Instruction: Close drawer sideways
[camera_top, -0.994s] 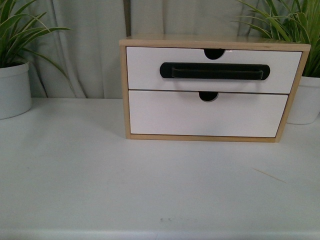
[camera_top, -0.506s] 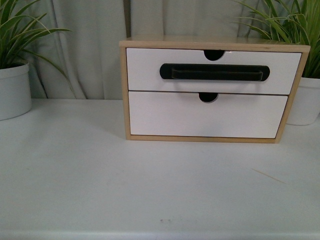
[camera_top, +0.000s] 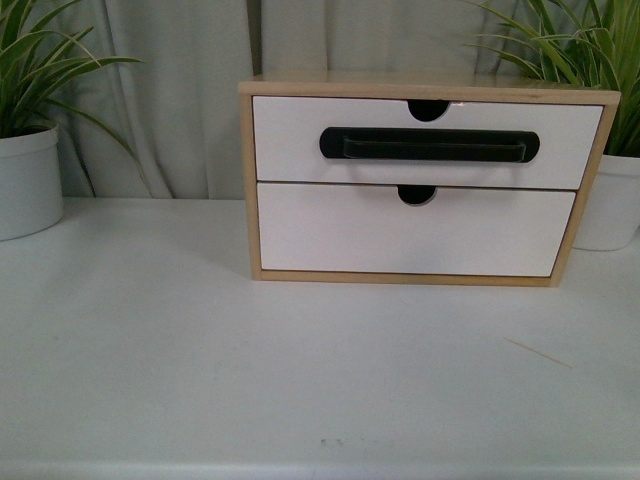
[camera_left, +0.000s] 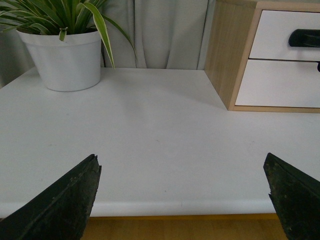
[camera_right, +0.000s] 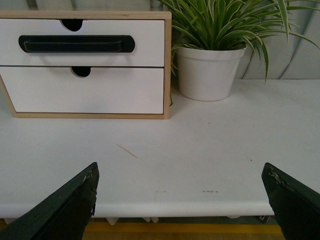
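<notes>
Both the left pincer (camera_left: 182, 195) and right pincer (camera_right: 182, 200) are spread wide, holding nothing, over the counter's (camera_top: 300, 370) near edge. Beyond them the drawer (camera_top: 420, 142) sits flush in its wooden box (camera_top: 246, 180), flanked by potted plants (camera_top: 25, 150).

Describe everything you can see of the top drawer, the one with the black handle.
The drawer has a flat white front, smooth and painted-looking, with a half-round notch cut into its top edge. A long black bar handle with rounded ends lies level across its middle. It sits in the upper slot of a light wood box, directly above a plain white drawer. Its front looks about flush with the frame. Nothing touches it; no pincer is near.
</notes>
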